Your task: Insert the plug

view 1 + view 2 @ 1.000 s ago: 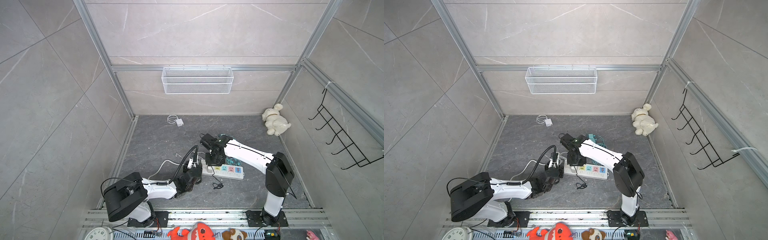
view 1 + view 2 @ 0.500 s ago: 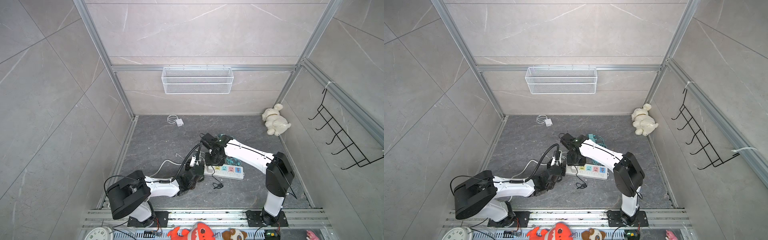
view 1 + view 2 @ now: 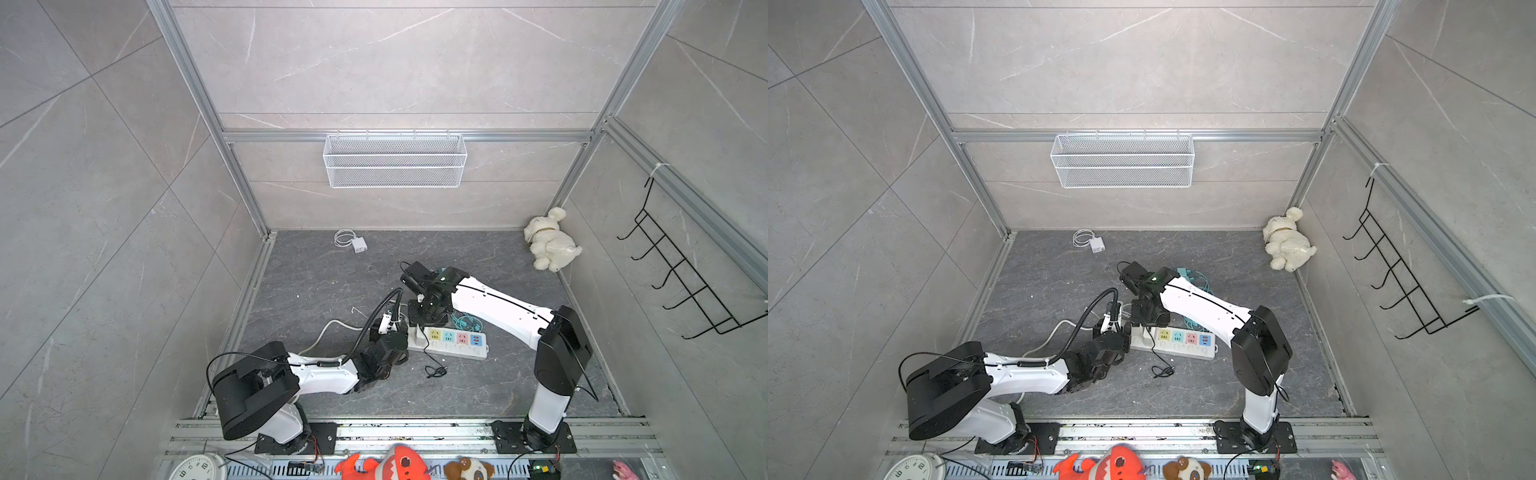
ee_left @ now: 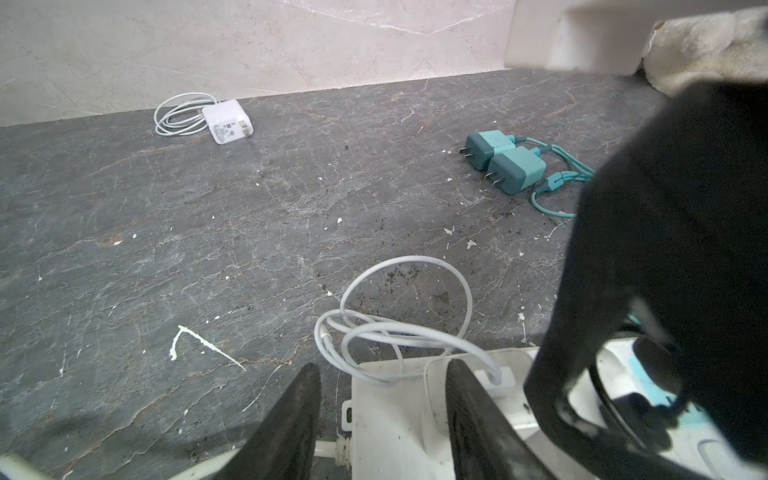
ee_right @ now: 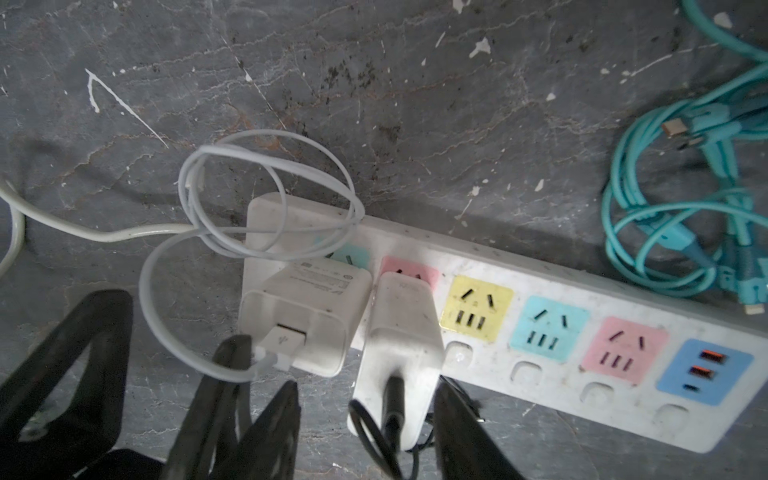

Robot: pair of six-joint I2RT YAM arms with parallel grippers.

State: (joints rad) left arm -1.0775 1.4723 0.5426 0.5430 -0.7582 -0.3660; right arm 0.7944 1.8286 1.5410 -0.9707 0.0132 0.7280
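**Plug stands in the pink socket, fingers clear of it**

Nearest the arm bases, the left gripper (image 4: 382,368) reaches to the cord end of the white power strip (image 5: 540,274). Its fingers (image 4: 291,419) stand partway apart, one off the strip's end and one over its top. This looks like bracing, so the strip cannot slide under a push. Whether they actually pinch it I cannot tell.

Just beyond, the white charger with the black cable (image 5: 399,332), the plug in question, stands in the pink socket (image 5: 409,268), beside a white USB charger (image 5: 307,316) in the neighbouring socket. The right gripper (image 5: 365,390) straddles it from above with its fingers spread. A gap shows on one side, so nothing is held. No prongs show, so I judge it seated, though it leans slightly.

Farther along the desk (image 4: 208,228) lie two spare teal chargers (image 4: 505,162), then a white charger with coiled cable (image 4: 226,120) near the back wall.
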